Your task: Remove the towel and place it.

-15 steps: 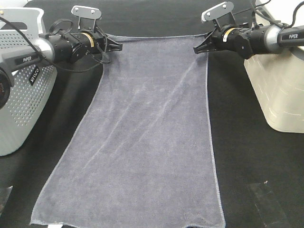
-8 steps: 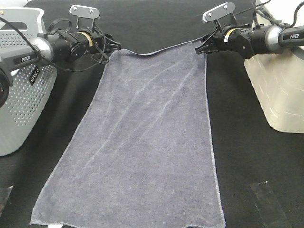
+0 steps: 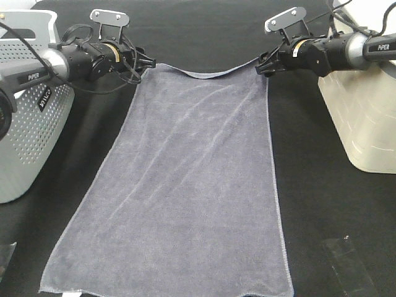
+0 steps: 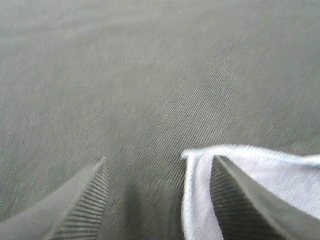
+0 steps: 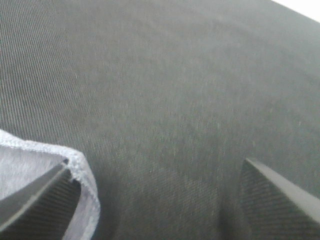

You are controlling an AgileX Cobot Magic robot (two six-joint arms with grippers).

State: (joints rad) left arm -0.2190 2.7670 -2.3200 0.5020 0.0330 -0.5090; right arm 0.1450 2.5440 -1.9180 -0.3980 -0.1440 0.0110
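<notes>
The towel (image 3: 192,179) lies spread flat on the black cloth table (image 3: 328,204), its near hem at the front edge of the exterior view and its length running away toward the two arms. A perforated grey basket (image 3: 28,130) stands to the left, a cream bin (image 3: 365,117) to the right. At the far hem, which sags between them, the left gripper (image 3: 147,62) sits at one corner and the right gripper (image 3: 262,65) at the other. In both wrist views the jaws are spread apart, each with the towel corner (image 4: 200,180) (image 5: 80,170) lying against one finger, unclamped.
</notes>
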